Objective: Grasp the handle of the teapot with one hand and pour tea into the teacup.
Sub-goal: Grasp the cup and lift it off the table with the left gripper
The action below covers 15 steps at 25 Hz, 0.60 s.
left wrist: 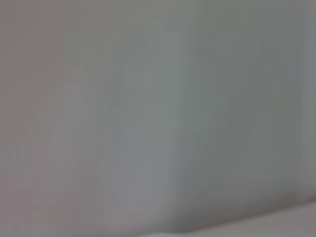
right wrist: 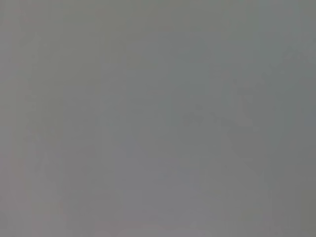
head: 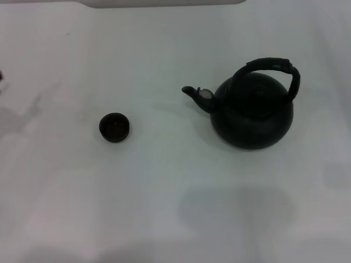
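A black teapot (head: 252, 118) stands upright on a pale table (head: 164, 208), right of centre in the head view, its arched handle (head: 272, 68) raised over the top and its spout (head: 194, 94) aimed left toward a small black teacup (head: 114, 127) set well apart. Neither gripper appears in any view, so whether their fingers are spread or pressed together cannot be told.

Soft, even light falls on the pale table (head: 164, 186) in the head view, with no glare. A faint blurred shadow lies just in front of the teapot (head: 252, 118), another to its right. Both wrist views show only featureless, unfocused grey.
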{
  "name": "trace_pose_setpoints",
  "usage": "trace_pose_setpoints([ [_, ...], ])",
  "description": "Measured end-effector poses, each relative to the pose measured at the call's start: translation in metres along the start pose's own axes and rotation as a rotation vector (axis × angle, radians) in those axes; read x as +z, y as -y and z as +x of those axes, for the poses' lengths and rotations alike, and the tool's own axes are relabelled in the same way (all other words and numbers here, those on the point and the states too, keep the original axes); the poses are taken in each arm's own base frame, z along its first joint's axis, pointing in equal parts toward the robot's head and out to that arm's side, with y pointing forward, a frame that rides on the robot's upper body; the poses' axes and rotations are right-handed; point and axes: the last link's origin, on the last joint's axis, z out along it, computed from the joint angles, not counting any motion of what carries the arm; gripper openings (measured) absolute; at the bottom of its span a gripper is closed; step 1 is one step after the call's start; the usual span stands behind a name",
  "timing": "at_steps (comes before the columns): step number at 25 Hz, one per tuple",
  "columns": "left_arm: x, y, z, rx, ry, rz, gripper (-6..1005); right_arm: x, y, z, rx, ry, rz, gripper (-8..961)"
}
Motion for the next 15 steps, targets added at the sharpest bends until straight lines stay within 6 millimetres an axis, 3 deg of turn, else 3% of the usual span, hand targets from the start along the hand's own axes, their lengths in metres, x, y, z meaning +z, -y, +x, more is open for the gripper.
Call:
trace_pose_setpoints([
  [9, 0.024, -0.038, 0.012, 0.034, 0.08, -0.237, 870, 0.01, -0.011, 0.003, 0.009, -0.011, -0.034, 750],
  [15, 0.027, -0.046, 0.013, 0.014, 0.101, -0.272, 871, 0.013, -0.015, 0.008, 0.022, -0.031, -0.034, 750],
])
